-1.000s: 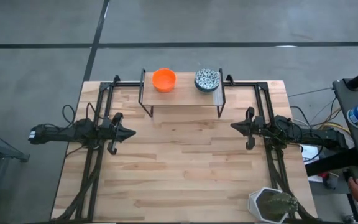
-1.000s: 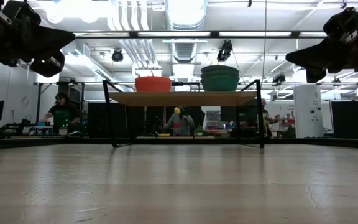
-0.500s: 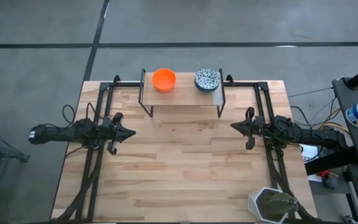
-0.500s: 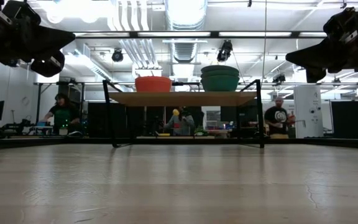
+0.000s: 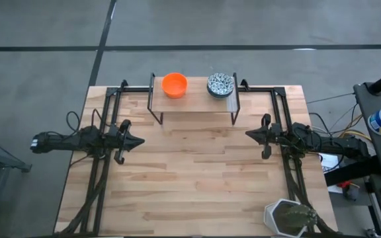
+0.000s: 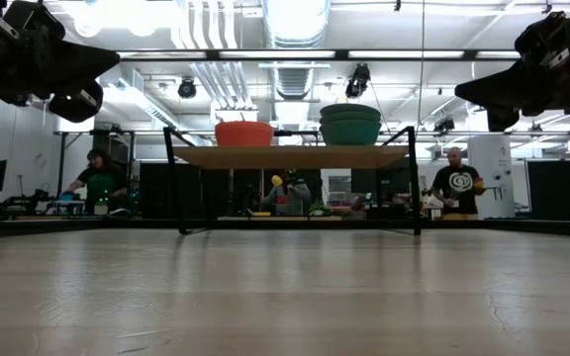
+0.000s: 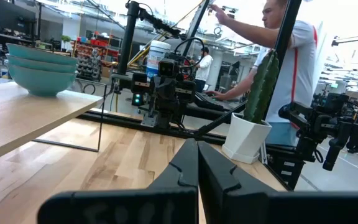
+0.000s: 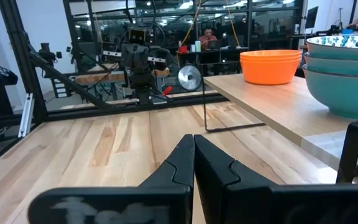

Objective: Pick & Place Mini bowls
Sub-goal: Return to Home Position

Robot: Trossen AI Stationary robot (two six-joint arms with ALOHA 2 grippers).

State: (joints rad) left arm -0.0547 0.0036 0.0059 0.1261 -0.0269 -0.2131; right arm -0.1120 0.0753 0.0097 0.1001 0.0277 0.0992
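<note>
A stack of orange mini bowls (image 5: 174,84) stands on a raised wooden shelf (image 5: 194,104) at the table's far edge, with a stack of speckled blue-grey bowls (image 5: 221,84) to its right. The low view shows the orange stack (image 6: 243,133) and the teal-sided stack (image 6: 350,125) on the shelf top. My left gripper (image 5: 141,141) hovers shut above the table's left side, pointing right. My right gripper (image 5: 247,134) hovers shut above the right side, pointing left. Both are far from the bowls.
A white hexagonal pot with a cactus (image 5: 288,217) stands at the table's near right corner. The shelf rests on thin black wire legs (image 5: 156,112). Bare wood lies between the two grippers (image 5: 194,155). People move in the room behind the table (image 6: 453,188).
Neither arm nor the bowls have moved. Behind the table, a person has walked into view on the right side of the room.
</note>
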